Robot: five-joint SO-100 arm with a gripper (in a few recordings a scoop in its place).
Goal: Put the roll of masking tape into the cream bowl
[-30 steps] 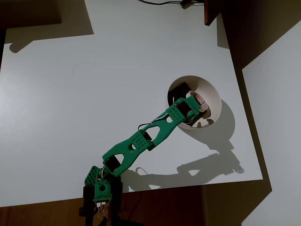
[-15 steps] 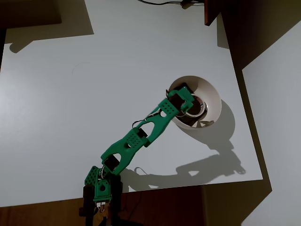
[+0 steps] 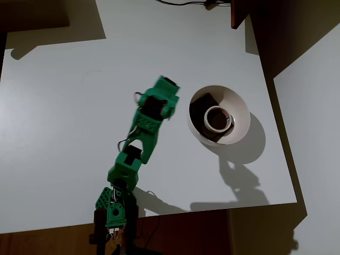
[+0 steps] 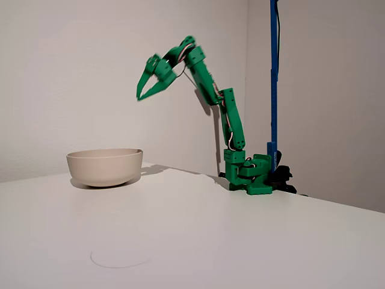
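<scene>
The roll of masking tape [image 3: 218, 118] lies flat inside the cream bowl [image 3: 242, 104], resting partly on a dark brown block [image 3: 202, 108] that is also in the bowl. In the fixed view the bowl [image 4: 104, 167] stands at the left on the white table, its inside hidden by its wall. My green gripper [image 4: 140, 96] is raised high in the air to the right of the bowl, pointing down, fingertips together and holding nothing. In the overhead view the gripper [image 3: 167, 85] is left of the bowl and apart from it.
The arm's base [image 3: 112, 210] stands at the table's near edge [image 3: 212, 210]. A blue pole [image 4: 274, 72] rises behind the base [image 4: 249, 174]. A faint ring mark [image 4: 119, 259] shows on the white table [image 3: 64, 106].
The gripper was down in the bowl with the tape. It let the tape go, lifted out and swung left, away from the bowl. The tape now lies in the bowl.
</scene>
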